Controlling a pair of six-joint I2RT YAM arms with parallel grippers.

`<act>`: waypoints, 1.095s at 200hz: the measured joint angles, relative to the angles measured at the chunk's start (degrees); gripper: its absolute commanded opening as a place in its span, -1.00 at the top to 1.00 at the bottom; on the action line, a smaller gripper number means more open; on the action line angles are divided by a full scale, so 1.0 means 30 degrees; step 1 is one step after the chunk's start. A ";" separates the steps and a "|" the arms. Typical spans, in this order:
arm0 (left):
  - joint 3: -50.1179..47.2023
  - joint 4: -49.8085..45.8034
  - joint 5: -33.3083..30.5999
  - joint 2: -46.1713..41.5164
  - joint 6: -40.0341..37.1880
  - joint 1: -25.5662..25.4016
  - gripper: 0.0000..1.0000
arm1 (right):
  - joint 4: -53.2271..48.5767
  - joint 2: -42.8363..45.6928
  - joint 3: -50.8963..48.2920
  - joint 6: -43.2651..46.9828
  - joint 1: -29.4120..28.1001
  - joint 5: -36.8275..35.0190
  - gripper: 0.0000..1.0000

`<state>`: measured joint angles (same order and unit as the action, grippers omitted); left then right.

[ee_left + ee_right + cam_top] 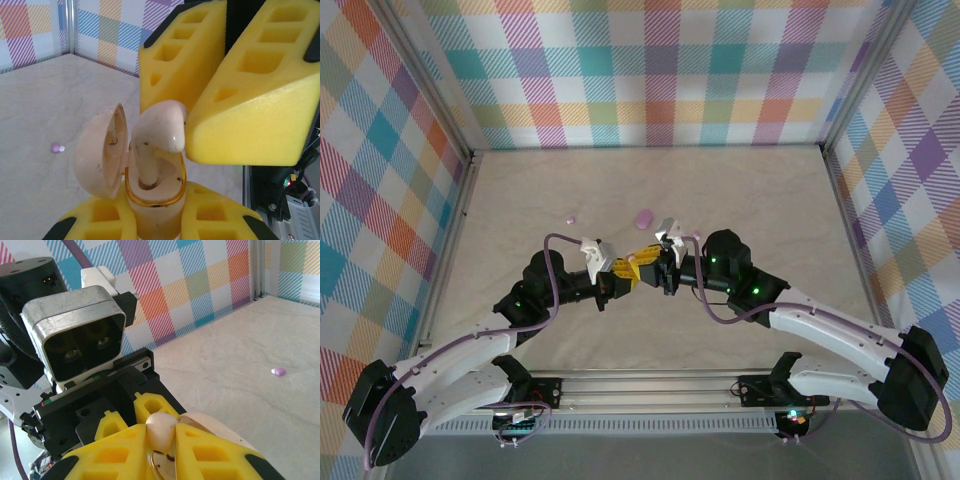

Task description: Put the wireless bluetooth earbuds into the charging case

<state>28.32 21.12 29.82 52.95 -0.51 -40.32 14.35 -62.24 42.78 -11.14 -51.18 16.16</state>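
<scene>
Clamps the cream charging case upright in the left gripper, lid swung open to one side. Pinches a cream earbud in the right gripper directly over the case mouth, stem down inside the case, rounded head above the gold rim. Calls, by the look of it, for a short push along the stem's axis, right arm leading. Leaves a purple earbud loose on the table, well apart.
</scene>
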 measured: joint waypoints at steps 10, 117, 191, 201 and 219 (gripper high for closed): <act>0.0000 0.0000 -0.0058 0.0000 0.0036 0.0007 1.00 | 0.0080 -0.0044 -0.0022 -0.0073 0.0007 0.0007 0.57; 0.0000 -0.0211 -0.0204 -0.0211 0.0036 0.0007 1.00 | 0.0364 0.0022 -0.0248 0.0306 -0.0051 0.0350 0.40; 0.0000 -0.0423 -0.0036 -0.0270 -0.0051 -0.0036 1.00 | -0.0809 0.0627 -0.0138 0.0226 -0.0284 -0.0255 0.33; 0.0000 -0.0415 0.0051 -0.0313 -0.0102 -0.0080 1.00 | -0.1319 0.0801 0.0051 0.0138 -0.0350 -0.0495 0.32; 0.0000 -0.0291 0.0189 -0.0408 -0.0124 -0.0124 1.00 | -0.2404 0.0998 0.0583 -0.0117 -0.0452 -0.0794 0.29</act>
<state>28.32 20.25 30.39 51.72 -0.89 -40.69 7.14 -59.24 44.53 -11.49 -52.53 13.78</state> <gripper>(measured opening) 0.156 0.347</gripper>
